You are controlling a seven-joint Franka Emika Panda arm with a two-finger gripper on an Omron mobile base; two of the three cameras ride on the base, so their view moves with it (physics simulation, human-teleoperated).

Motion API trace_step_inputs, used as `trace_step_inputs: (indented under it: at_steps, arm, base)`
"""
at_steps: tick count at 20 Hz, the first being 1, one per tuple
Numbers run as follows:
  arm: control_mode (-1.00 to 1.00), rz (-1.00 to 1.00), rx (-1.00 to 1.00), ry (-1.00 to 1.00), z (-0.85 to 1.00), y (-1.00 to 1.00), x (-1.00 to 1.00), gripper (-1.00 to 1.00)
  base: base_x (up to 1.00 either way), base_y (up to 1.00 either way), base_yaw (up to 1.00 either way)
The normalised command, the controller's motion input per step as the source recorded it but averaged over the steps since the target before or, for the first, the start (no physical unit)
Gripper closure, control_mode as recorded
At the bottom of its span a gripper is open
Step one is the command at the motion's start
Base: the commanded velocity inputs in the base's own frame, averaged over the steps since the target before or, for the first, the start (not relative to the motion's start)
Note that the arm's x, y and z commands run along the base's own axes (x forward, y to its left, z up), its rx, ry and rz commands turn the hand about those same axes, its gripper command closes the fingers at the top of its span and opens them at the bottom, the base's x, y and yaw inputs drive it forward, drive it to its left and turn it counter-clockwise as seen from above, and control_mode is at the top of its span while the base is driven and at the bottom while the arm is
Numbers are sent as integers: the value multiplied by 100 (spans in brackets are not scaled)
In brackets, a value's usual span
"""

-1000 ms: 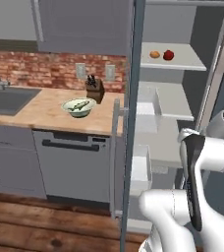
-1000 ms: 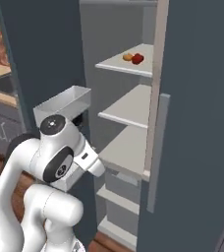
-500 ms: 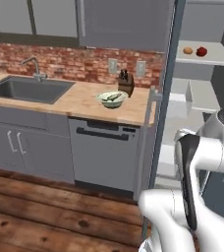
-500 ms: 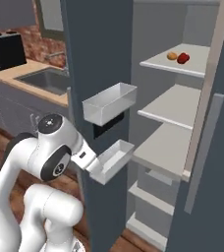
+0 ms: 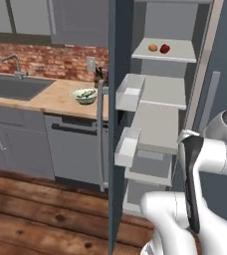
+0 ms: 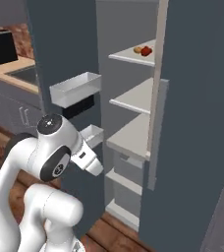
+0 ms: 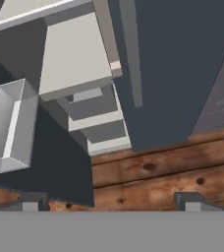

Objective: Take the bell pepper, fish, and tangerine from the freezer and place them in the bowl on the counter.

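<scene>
Tool (image 7: 109, 202): fingertips set wide apart, nothing between them; pointed down past the freezer's lower shelves at the wooden floor (image 7: 173, 170).
Writing: no brand, label or lettering can be read on any surface.
Freezer (image 5: 220, 64): tall, slate-blue, door (image 5: 116, 74) swung open; pale grey interior with white shelves.
Tangerine (image 5: 153, 48): on the upper freezer shelf (image 5: 177, 51), left of the pepper and just beside it.
Bell pepper (image 5: 165, 48): red, on the same shelf, to the right of the tangerine.
Bowl (image 5: 84, 95): pale green-white, on the tabletop (image 5: 51, 97) close to the freezer door's edge.
Fish (image 5: 87, 93): slender greenish shape lying in the bowl.
Door bins (image 5: 130, 92): two white bins on the inside of the open door, one above the other.
Sink (image 5: 13, 85): sunk into the tabletop at the left, faucet (image 5: 16, 64) behind it.
Backsplash (image 5: 46, 60): red brick, grey wall cabinets (image 5: 51, 20) above.
Knife block (image 5: 99, 75): dark, behind the bowl, partly hidden by the door.
Dishwasher (image 5: 73, 149): grey front under the tabletop.
In the way: the open door edge stands between bowl and shelves.
</scene>
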Motion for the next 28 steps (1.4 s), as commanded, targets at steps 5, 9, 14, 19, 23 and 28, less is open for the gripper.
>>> trace_step_inputs:
  at_steps: [5,9,14,19,23,28]
  arm:
    - [100,0,0,0,0,0,0,-100]
    - [100,0,0,0,0,0,0,-100]
    - [100,0,0,0,0,0,0,-100]
    - [100,0,0,0,0,0,0,-100]
    - [-100,2,-4,-17,83,7,29,-100]
    - [-100,17,-22,-35,100,62,0,-100]
  base:
    - [83,-83,0]
    - [100,2,-8]
    - [24,81,0]
    - [25,60,0]
    - [0,0,0]
    - [0,0,0]
